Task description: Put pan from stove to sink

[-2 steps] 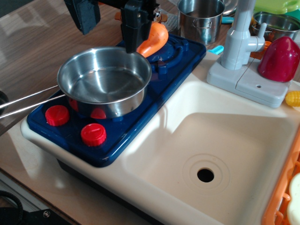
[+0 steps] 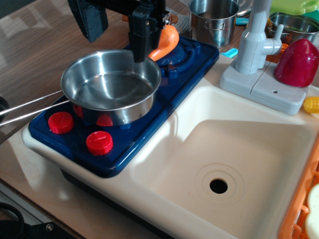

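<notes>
The shiny steel pan point(image 2: 112, 87) sits on the front burner of the dark blue stove point(image 2: 149, 124), its wire handle point(image 2: 30, 107) sticking out to the left past the stove's edge. My gripper point(image 2: 117, 42) is open, above the pan's far rim. One black finger point(image 2: 142, 37) hangs just over the rim at the back right, and the other point(image 2: 89, 17) is higher, at the back left. The pan is empty. The cream sink point(image 2: 239, 149) with its drain hole point(image 2: 218, 185) lies to the right of the stove and holds nothing.
An orange toy point(image 2: 164, 42) lies on the back burner beside my finger. A tall steel pot point(image 2: 214, 20) stands behind the stove. The grey faucet point(image 2: 256, 40), a red object point(image 2: 296, 62) and a yellow corn piece point(image 2: 311, 104) are behind the sink. An orange rack point(image 2: 299, 209) borders its right side.
My gripper has come down slightly toward the pan's far rim. The pan has not moved.
</notes>
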`<state>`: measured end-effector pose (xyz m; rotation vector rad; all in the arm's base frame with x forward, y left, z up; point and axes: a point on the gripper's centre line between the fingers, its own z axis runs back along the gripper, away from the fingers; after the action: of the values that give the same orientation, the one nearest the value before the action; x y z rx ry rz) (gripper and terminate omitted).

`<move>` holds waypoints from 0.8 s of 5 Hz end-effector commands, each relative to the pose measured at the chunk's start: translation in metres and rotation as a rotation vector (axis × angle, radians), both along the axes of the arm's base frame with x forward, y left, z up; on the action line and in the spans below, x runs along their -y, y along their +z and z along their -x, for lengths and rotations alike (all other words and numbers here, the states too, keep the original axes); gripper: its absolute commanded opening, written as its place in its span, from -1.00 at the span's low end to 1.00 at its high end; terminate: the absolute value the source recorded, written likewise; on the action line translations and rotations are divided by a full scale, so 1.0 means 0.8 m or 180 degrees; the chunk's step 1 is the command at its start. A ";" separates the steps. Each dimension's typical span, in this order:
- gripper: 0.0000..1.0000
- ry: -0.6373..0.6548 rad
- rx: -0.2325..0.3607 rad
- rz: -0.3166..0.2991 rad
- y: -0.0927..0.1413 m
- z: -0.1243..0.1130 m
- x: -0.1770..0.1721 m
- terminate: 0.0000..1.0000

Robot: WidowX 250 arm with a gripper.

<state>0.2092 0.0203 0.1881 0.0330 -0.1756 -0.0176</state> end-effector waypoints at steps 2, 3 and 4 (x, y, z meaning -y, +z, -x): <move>1.00 -0.0838 0.0361 -0.0042 -0.012 -0.008 -0.040 -1.00; 1.00 -0.0887 0.0432 -0.0054 -0.023 -0.006 -0.048 -1.00; 1.00 -0.0934 0.0463 0.0101 -0.038 -0.010 -0.066 -1.00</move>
<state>0.2165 0.0751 0.1491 -0.0524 -0.3166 -0.2907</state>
